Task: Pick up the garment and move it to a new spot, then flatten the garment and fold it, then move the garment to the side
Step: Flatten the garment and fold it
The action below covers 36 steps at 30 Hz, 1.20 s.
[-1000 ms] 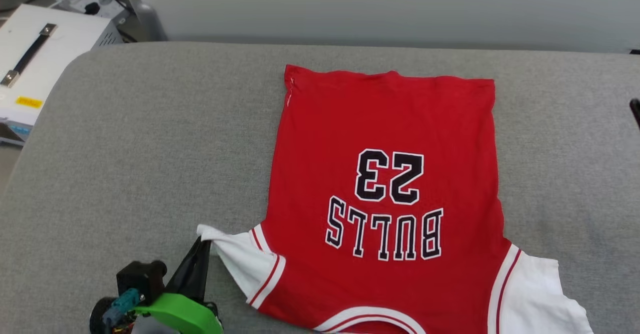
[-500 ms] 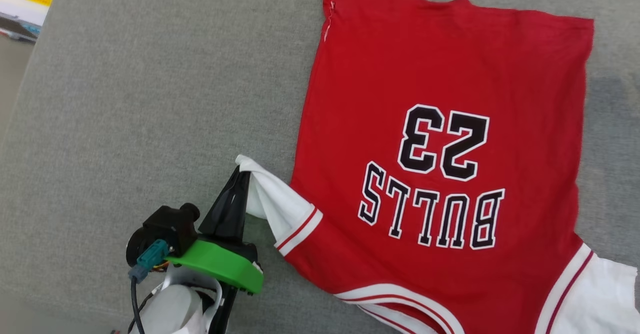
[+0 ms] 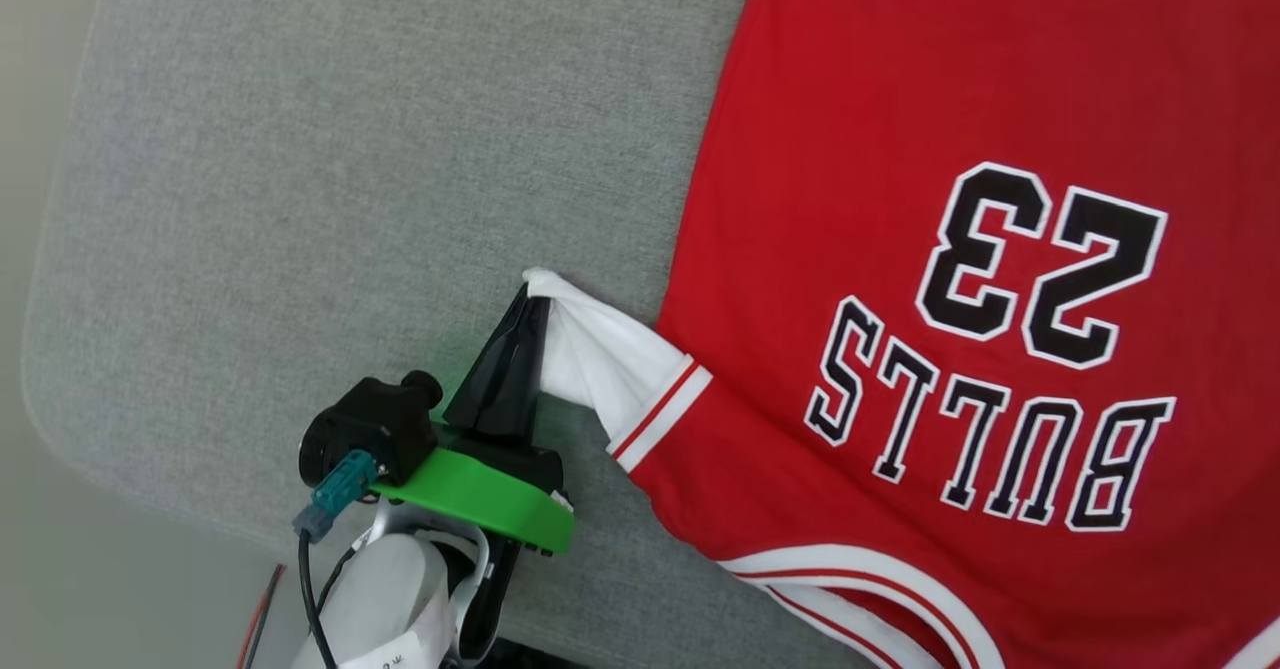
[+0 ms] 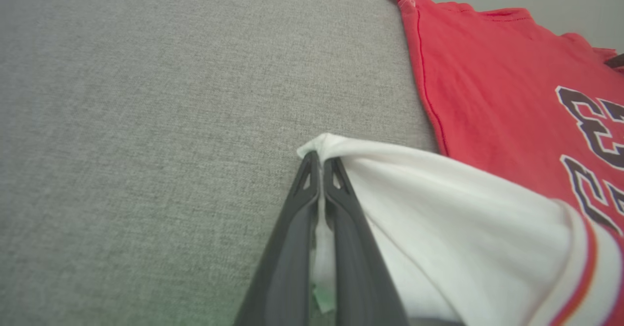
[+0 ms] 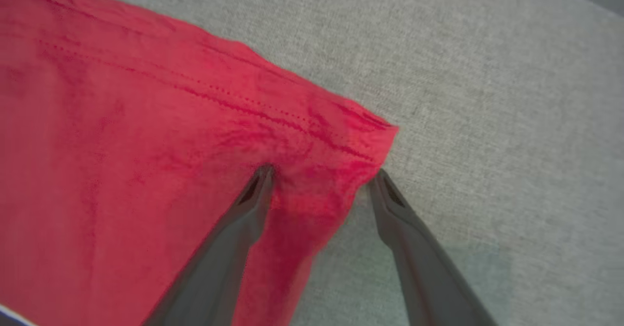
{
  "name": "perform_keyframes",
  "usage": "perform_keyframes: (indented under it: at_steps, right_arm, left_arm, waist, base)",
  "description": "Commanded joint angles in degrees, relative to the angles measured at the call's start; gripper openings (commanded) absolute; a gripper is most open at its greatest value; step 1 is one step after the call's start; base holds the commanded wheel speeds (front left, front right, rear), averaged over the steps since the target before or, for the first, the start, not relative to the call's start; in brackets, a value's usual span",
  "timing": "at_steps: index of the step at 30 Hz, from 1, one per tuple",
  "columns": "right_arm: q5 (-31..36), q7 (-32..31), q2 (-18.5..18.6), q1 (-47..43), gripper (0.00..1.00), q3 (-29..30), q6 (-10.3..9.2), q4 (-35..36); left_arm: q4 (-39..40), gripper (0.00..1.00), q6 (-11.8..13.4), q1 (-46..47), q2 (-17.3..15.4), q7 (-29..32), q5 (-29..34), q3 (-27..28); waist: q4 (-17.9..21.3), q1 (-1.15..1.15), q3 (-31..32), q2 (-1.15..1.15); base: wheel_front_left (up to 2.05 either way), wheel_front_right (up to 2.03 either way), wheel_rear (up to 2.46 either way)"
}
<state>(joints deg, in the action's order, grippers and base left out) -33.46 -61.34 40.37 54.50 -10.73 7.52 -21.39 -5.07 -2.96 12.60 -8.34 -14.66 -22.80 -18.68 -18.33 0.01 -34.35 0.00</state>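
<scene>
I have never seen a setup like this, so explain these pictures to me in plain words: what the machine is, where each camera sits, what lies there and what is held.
This is a two-armed robot; each arm ends in a grasping tool with two long dark fingers. One picture looks down from a camera on its head. The other two come from cameras on its wrists, looking along each tool's fingers.

On the grey cushioned surface lies the garment, a red jersey printed "BULLS 23", print facing up.

The left tool, on its green mount, is shut on the tip of the garment's white sleeve, pulling it outward; the left wrist view shows white cloth pinched between the fingers.

The right tool is open, its fingers straddling a corner of the red hem, not gripping.
</scene>
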Motion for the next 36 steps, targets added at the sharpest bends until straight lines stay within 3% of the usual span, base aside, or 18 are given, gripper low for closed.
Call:
perform_keyframes:
  at_steps: [1,5,6,7,19,26,36]
  right_arm:
    - [0.2,-0.8,-0.5,-1.7,1.0,-1.3,-0.03,-1.9]
    - [-0.8,-1.1,-0.4,-4.2,1.0,-2.3,-0.03,-2.9]
    - [-0.9,-0.9,-0.3,-4.5,0.45,-2.6,-0.03,-2.7]
    - [-0.9,-0.2,0.0,-4.6,0.0,-2.7,-0.03,-2.5]
    - [-4.5,9.5,-1.2,-5.0,0.0,-5.0,-0.03,-1.0]
    - [-9.5,14.4,3.7,-12.6,0.0,-8.6,-0.03,4.5]
    - [-14.7,20.2,9.6,-27.8,0.0,-7.3,-0.03,12.8]
  left_arm:
    - [-0.3,0.0,-0.6,1.2,0.7,-0.3,0.8,0.5]
    - [-0.9,0.0,-1.5,1.1,1.8,-0.3,1.9,1.8]
    - [-1.1,0.0,-1.7,1.0,2.0,-0.3,2.2,2.2]
    - [-1.4,0.0,-1.9,0.9,2.2,-0.3,2.5,2.6]
    - [-2.6,0.0,-3.1,-2.4,3.3,-0.3,4.6,6.1]
    - [-3.3,0.0,-3.0,-6.4,2.7,-0.3,5.3,8.0]
    - [-4.1,0.0,-1.8,-11.6,1.2,-0.3,5.0,10.6]
  waist:
    - [-2.8,-0.01,-2.8,0.0]
    - [-2.7,-0.01,-2.8,0.0]
    - [-2.5,-0.01,-2.7,0.0]
    - [-2.3,-0.01,-2.4,0.0]
    - [1.0,-0.01,7.5,0.0]
    - [4.3,-0.01,14.8,0.0]
    - [10.7,-0.01,21.2,0.0]
  base:
    - [0.0,0.0,0.0]
    - [0.0,0.0,0.0]
    - [0.0,0.0,0.0]
    - [0.0,0.0,0.0]
    - [0.0,0.0,0.0]
    - [0.0,0.0,0.0]
    - [0.0,0.0,0.0]
